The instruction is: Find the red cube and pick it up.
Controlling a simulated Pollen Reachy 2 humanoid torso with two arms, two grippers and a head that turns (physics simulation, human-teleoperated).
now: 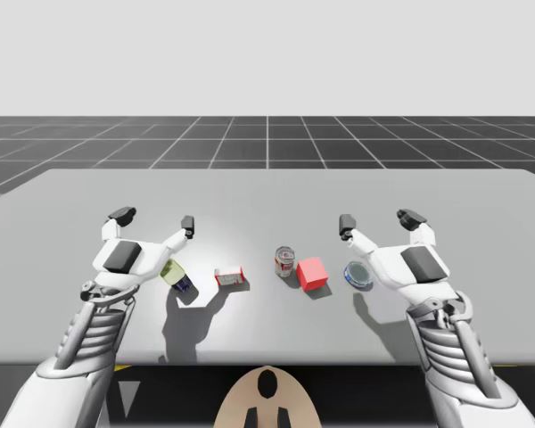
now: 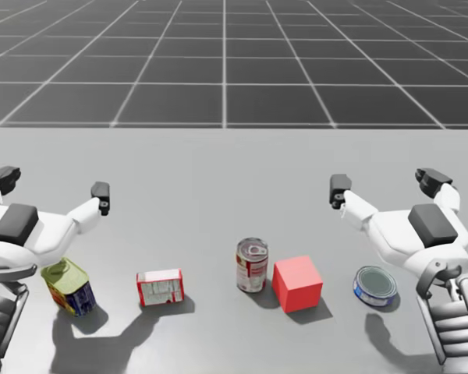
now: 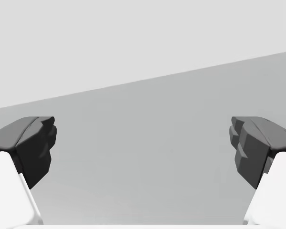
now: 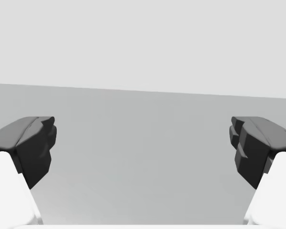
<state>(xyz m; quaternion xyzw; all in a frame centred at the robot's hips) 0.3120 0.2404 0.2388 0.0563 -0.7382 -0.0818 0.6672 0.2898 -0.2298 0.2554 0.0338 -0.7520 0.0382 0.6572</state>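
The red cube (image 1: 311, 273) (image 2: 297, 283) rests on the grey table (image 1: 267, 192) a little right of centre, near the front. My right gripper (image 1: 375, 221) (image 2: 384, 184) (image 4: 143, 148) hovers open above the table, to the right of the cube and farther back, with nothing between its fingers. My left gripper (image 1: 153, 218) (image 2: 51, 185) (image 3: 143, 148) is open too, over the table's left side, far from the cube. Both wrist views look across bare table ahead of the fingers.
A red-and-white can (image 1: 284, 262) (image 2: 252, 265) stands just left of the cube. A flat blue tin (image 1: 358, 275) (image 2: 375, 285) lies to its right, under my right hand. A small red-and-white box (image 1: 229, 276) (image 2: 161, 287) and a tipped yellow-green can (image 1: 176, 276) (image 2: 69, 286) lie left.
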